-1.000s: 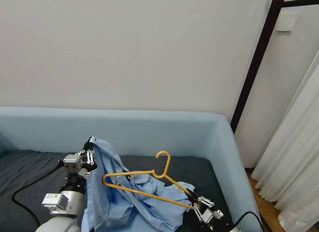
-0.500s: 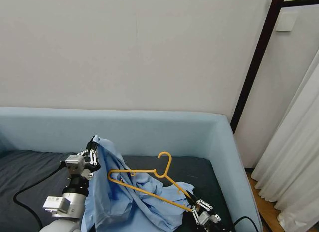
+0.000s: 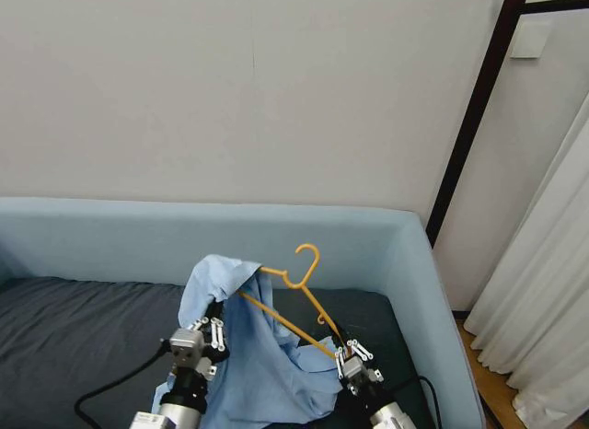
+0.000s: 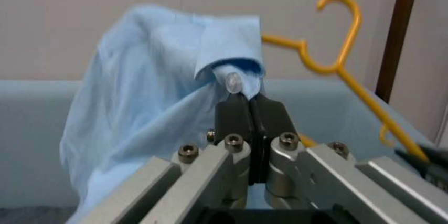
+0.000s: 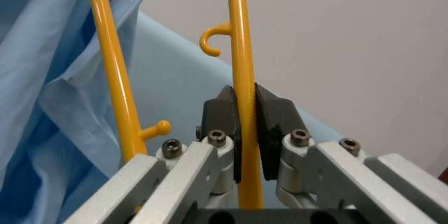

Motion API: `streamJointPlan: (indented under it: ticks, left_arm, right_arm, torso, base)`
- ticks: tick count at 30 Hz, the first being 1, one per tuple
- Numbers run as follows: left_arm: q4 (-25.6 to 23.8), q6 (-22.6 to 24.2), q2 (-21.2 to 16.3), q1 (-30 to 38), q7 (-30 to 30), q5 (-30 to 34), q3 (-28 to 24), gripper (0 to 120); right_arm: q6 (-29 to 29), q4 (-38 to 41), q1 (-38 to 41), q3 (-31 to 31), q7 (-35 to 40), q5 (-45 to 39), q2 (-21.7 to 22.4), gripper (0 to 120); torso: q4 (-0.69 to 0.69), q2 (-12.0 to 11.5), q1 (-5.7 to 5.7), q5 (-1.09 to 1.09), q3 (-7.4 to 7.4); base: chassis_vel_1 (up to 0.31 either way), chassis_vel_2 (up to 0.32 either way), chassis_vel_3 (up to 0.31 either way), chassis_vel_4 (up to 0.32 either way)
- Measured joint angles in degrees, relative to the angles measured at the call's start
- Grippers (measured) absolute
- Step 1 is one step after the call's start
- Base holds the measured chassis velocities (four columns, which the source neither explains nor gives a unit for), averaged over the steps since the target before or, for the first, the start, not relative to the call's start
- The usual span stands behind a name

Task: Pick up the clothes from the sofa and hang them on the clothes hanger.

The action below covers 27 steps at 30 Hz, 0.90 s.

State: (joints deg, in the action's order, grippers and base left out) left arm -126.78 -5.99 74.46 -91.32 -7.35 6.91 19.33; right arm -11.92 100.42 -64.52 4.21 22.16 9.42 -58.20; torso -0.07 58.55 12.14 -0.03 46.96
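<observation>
Shirt — draped over hanger | left pincer pinches its cloth | right pincer grips hanger

The left gripper has swung in toward the right gripper, so the two sets of jaws now sit close together. The hanger has tipped up steeply from the right jaws. The shirt has risen from its heap to drape over the hanger's far end, above the left jaws.

Left gripper pinched on the shirt.
Its dark fingers were pressed together on a folded blue edge, just below a white button. One arm of the orange hanger ran under the cloth, with the sofa behind.
</observation>
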Motion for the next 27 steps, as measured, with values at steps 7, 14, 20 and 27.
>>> streamJointPlan:
  ticks: [7,14,20,27]
  left_arm:
    - [3.7,-1.4,0.3,2.4,1.1,1.4,-0.7,0]
    - [2.6,-5.6,3.3,1.9,5.9,0.5,-3.1,0]
    - [2.5,-10.6,5.3,-0.1,12.2,-0.1,-3.9,0]
    - [5.7,-14.8,5.9,-1.7,15.6,-7.0,-1.4,0]
  right_arm:
    - [-0.3,1.0,0.5,-0.6,-1.0,-0.4,1.5,5]
    - [-1.1,-1.5,-0.7,-0.5,0.4,5.2,1.0,5]
    - [-2.6,-2.3,-1.7,-0.5,-2.5,5.5,0.0,5]
    - [-4.3,-0.2,-3.3,-1.1,-3.6,0.6,-0.2,5]
  torso:
    - [-0.01,0.0,0.00,0.00,0.00]
    - [0.00,0.0,0.00,0.01,0.00]
    - [0.01,0.0,0.00,0.01,0.00]
    - [0.00,0.0,0.00,0.00,0.00]
  base:
    - [0.000,0.000,0.000,0.000]
    - [0.000,0.000,0.000,0.000]
    - [0.000,0.000,0.000,0.000]
    - [0.000,0.000,0.000,0.000]
